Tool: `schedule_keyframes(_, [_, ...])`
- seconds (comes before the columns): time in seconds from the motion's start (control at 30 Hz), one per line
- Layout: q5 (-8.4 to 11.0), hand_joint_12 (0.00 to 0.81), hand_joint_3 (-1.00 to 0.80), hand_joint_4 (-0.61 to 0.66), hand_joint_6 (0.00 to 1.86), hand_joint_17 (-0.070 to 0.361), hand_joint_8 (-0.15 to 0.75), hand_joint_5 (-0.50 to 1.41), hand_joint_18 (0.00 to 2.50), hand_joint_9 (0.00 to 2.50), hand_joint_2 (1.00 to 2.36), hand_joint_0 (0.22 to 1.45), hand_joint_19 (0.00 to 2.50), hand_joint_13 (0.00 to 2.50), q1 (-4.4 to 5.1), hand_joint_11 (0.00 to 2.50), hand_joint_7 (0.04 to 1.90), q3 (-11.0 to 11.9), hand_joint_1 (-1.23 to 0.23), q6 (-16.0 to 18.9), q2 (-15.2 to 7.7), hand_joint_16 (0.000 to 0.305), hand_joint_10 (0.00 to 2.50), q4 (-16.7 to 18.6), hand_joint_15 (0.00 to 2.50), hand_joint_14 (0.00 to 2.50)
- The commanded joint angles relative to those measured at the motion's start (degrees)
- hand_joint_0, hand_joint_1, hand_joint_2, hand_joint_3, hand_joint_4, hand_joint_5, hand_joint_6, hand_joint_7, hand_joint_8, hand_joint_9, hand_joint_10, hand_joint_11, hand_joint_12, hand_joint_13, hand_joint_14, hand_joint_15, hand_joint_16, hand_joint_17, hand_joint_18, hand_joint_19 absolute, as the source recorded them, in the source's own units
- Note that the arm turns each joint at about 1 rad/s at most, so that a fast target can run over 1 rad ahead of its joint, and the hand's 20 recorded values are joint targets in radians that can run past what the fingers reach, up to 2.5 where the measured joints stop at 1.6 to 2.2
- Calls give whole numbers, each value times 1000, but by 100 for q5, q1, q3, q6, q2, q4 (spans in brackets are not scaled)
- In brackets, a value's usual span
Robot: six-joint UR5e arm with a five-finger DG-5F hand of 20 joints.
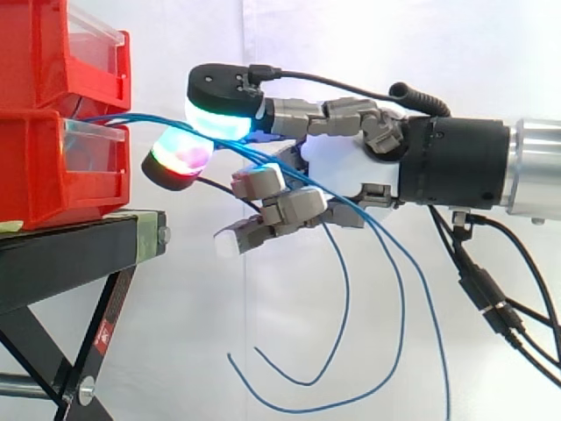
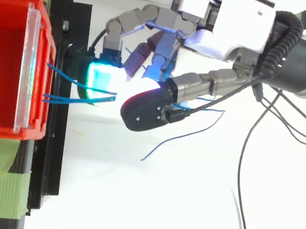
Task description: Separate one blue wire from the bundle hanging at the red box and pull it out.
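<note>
Looping from red bin (image 1: 44,175), thin blue wires (image 1: 140,117) pinched by hand (image 1: 346,167).

Thin blue wires (image 1: 140,116) fr. lower red box (image 1: 35,167) front, loose ends low at right

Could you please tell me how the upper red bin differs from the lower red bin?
The upper red bin is stacked on top of the lower red bin, while the lower one rests on the black stand. The blue wires come out at the front opening of the lower red bin; none leave the upper red bin. Both are red, with a clear front panel.
</note>
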Motion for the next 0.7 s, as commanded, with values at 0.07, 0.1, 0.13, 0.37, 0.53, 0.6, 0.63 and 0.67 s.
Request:
schedule_keyframes(0.07, [-19, 401, -128, 113, 832, 105, 347, -133, 864, 1436, 1025, 610, 436, 1646, -2, 1351, 952, 0, -736, -54, 136, 47, 17, -467, 1393, 17])
schedule_keyframes(0.1, [-27, 403, -128, 112, 835, 106, 349, -133, 866, 1439, 1025, 611, 431, 1647, -2, 1334, 943, 0, -737, -63, 145, 47, 17, -510, 1398, 18])
schedule_keyframes(0.13, [-54, 405, -123, 113, 839, 106, 355, -134, 867, 1440, 1025, 613, 434, 1648, -11, 1347, 945, 0, -739, -80, 136, 47, 16, -572, 1390, 17])
schedule_keyframes(0.37, [-282, 421, -92, 131, 867, 107, 360, -138, 874, 1445, 1026, 614, 438, 1659, -11, 1343, 949, 0, -731, -194, 198, 48, 17, -598, 1385, 17])
schedule_keyframes(0.53, [-247, 417, -85, 134, 877, 109, 364, -141, 880, 1446, 1026, 611, 437, 1661, -11, 1354, 947, 0, -730, -388, 391, 48, 17, -669, 1396, 17])
schedule_keyframes(0.6, [-238, 411, -79, 127, 880, 109, 370, -142, 883, 1446, 1027, 610, 436, 1659, -11, 1350, 958, 0, -736, -423, 462, 48, 17, -774, 1406, 17])
schedule_keyframes(0.63, [-238, 419, -80, 131, 882, 109, 371, -142, 885, 1447, 1027, 610, 435, 1661, -11, 1348, 960, 0, -739, -423, 470, 49, 17, -800, 1394, 18])
schedule_keyframes(0.67, [-238, 412, -83, 133, 882, 110, 369, -142, 886, 1444, 1026, 611, 435, 1661, -11, 1353, 968, 0, -738, -423, 470, 49, 16, -836, 1397, 17])
